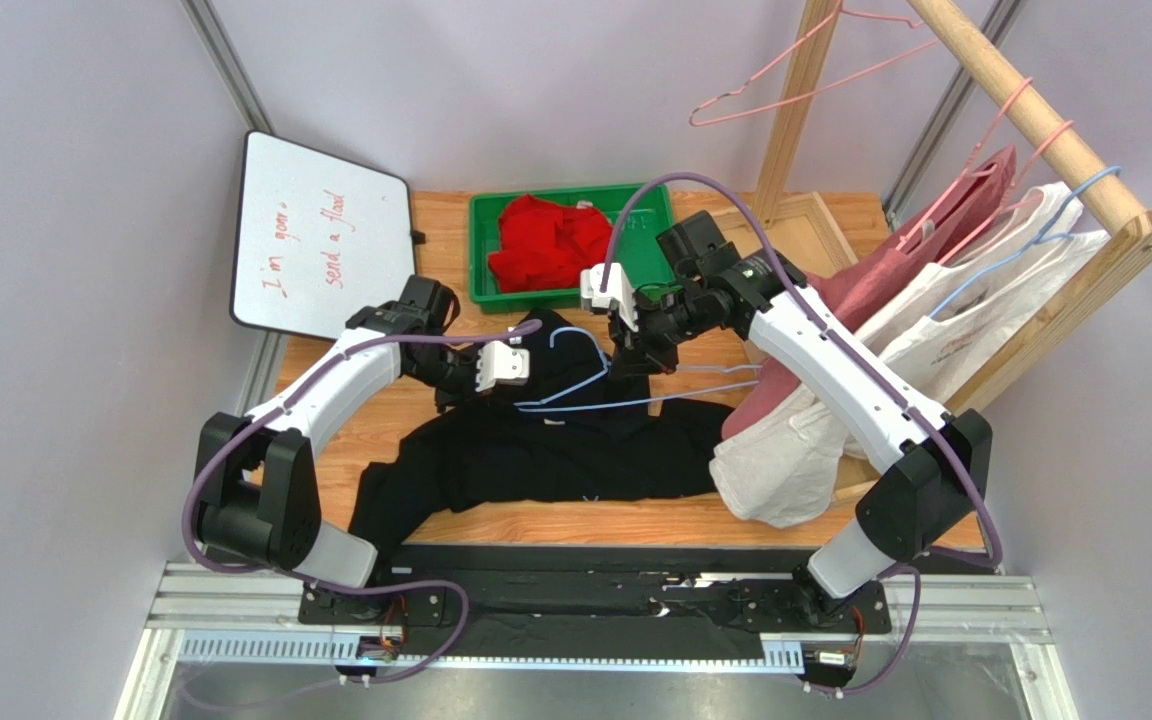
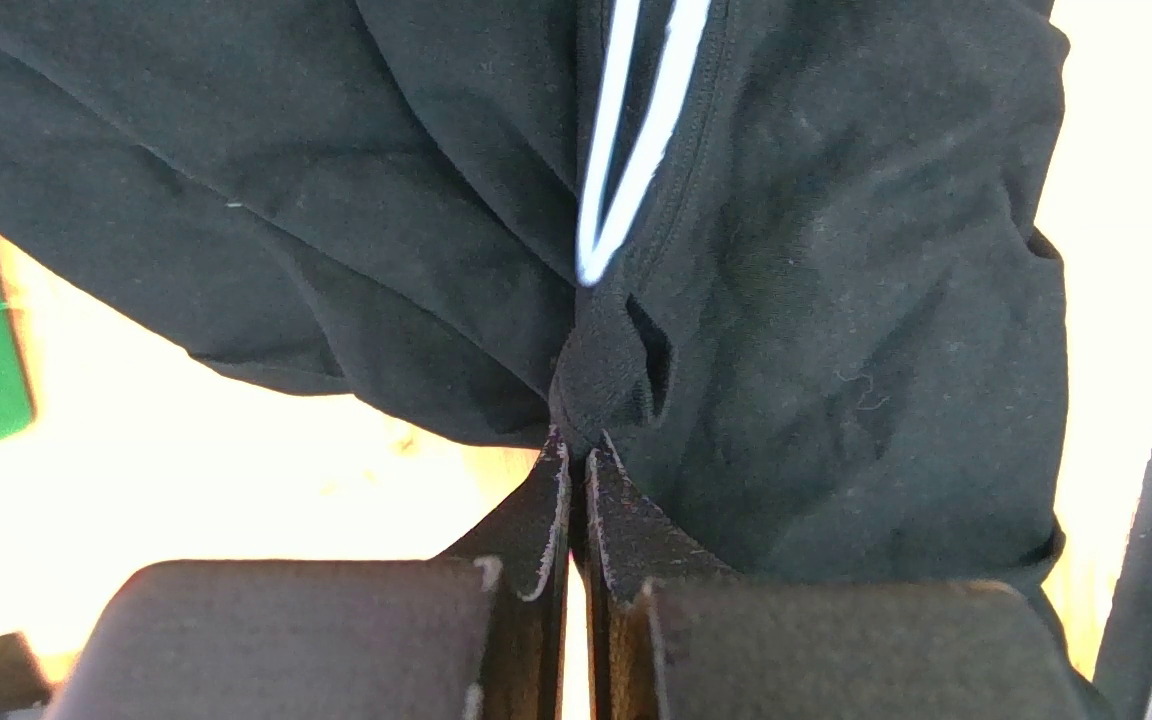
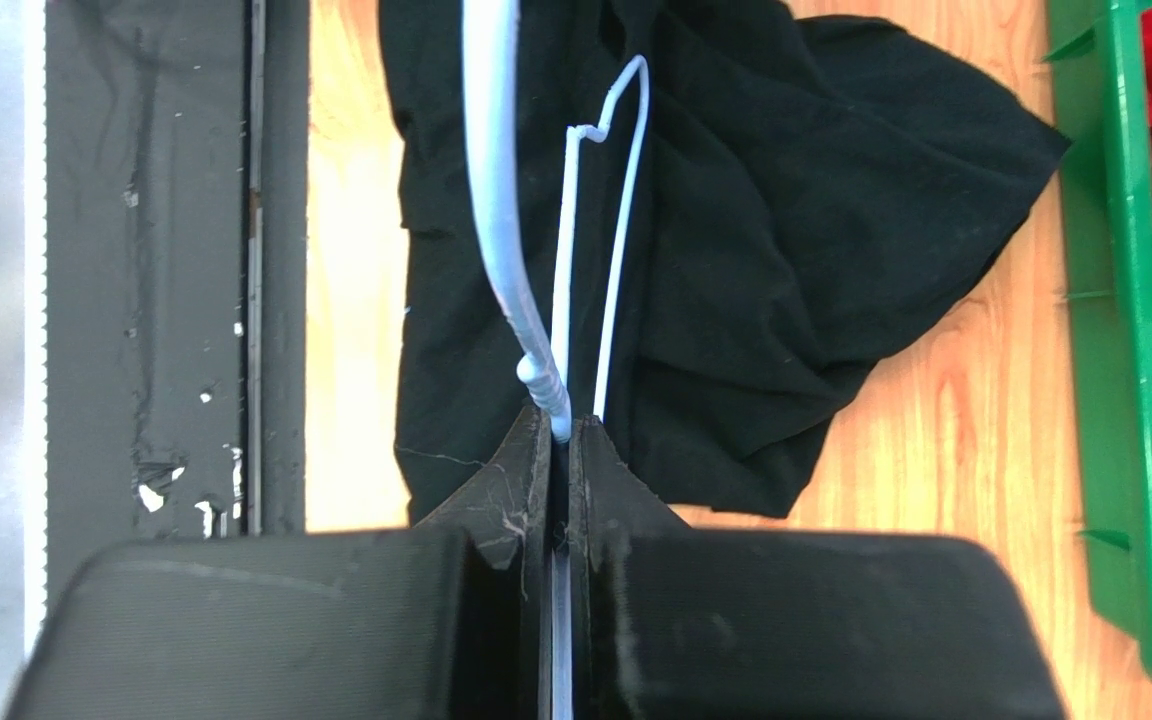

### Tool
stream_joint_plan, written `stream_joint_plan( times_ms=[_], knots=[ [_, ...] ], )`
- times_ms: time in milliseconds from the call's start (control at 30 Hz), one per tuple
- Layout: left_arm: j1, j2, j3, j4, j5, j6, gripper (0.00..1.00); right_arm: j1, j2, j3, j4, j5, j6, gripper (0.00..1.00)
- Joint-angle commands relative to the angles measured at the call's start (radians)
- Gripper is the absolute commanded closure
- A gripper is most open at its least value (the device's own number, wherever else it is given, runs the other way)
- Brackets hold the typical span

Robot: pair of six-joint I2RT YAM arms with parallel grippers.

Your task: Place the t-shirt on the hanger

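Observation:
The black t-shirt [image 1: 537,450] lies crumpled across the wooden table, its upper part lifted toward the grippers. My left gripper [image 2: 579,443] is shut on a fold of the t-shirt's [image 2: 838,270] edge, right below the hanger's [image 2: 642,135] light-blue wire. In the top view the left gripper [image 1: 525,360] sits at the shirt's upper left. The right gripper [image 1: 630,348] is just right of it, above the light-blue hanger [image 1: 597,393]. My right gripper [image 3: 560,428] is shut on the hanger [image 3: 515,225] at its twisted neck, with the t-shirt [image 3: 778,225] beneath.
A green bin [image 1: 642,203] with a red garment [image 1: 552,243] stands behind the grippers. A whiteboard [image 1: 312,233] leans at the back left. On the right a wooden rack [image 1: 1048,128] carries pink and white shirts [image 1: 973,315] and a pink hanger [image 1: 808,75].

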Motion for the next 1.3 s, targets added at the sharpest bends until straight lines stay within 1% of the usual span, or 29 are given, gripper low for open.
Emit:
stream_joint_plan(
  times_ms=[0,167,300,433,567,800,1100,1267],
  knots=[
    [0.008,0.007,0.055,-0.044,0.068,-0.014,1.0,0.006,0.023,0.057,0.077,-0.026,-0.01,1.0],
    [0.013,0.039,0.079,-0.06,0.062,-0.045,1.0,0.001,0.013,0.066,0.066,0.003,-0.008,1.0],
    [0.031,0.062,0.081,-0.058,0.048,-0.05,1.0,-0.039,-0.03,0.055,0.042,0.035,-0.008,1.0],
    [0.054,0.102,0.111,-0.063,0.063,-0.077,1.0,-0.071,-0.047,0.123,-0.035,-0.002,0.036,1.0],
    [0.068,0.122,0.147,-0.072,0.077,-0.096,1.0,-0.067,-0.093,0.072,-0.04,-0.031,0.062,1.0],
    [0.074,0.139,0.199,-0.11,0.122,-0.128,1.0,-0.04,-0.046,0.094,-0.074,-0.086,0.09,1.0],
    [0.074,0.099,0.194,-0.142,0.129,-0.108,1.0,-0.04,0.049,0.107,0.003,-0.016,0.055,1.0],
    [0.074,0.065,0.194,-0.155,0.136,-0.1,1.0,-0.04,0.083,0.111,0.037,-0.038,0.052,1.0]
  ],
)
